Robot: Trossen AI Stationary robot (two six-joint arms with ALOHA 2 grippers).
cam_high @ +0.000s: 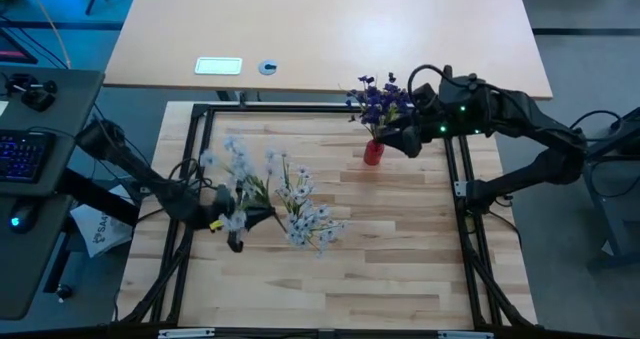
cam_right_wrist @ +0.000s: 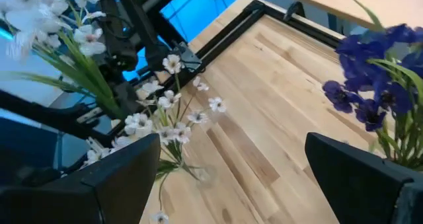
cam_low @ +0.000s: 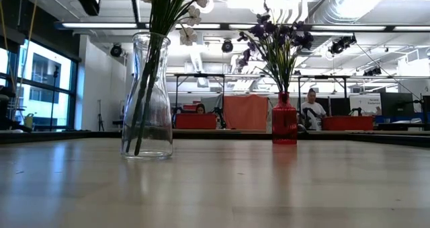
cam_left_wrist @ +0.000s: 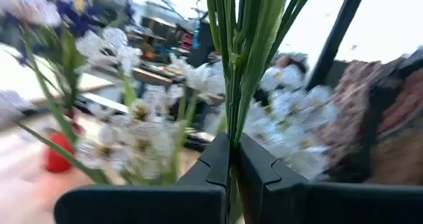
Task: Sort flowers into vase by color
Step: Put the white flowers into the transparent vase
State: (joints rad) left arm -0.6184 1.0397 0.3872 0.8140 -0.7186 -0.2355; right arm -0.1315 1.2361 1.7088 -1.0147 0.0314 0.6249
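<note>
Clearly the flowers are light, springy things: thin green plastic-looking stems, soft fabric-like petals, easily bent, so the bunched stems are the place to pinch, not the blossoms. At left of centre in the high view the left gripper (cam_left_wrist: 230,168) has its dark fingers closed tight on a bundle of green stems belonging to the white sprigs (cam_high: 300,207), which fan out over the pale wooden table (cam_high: 400,269). Low down, more white blossoms stand in a clear glass carafe vase (cam_low: 147,97), smooth and breakable. The purple flowers (cam_high: 379,100) sit in a small red vase (cam_high: 373,152), upper right of centre, narrow and tippable. The right gripper (cam_right_wrist: 231,178) hovers beside them, spread wide and empty.
</note>
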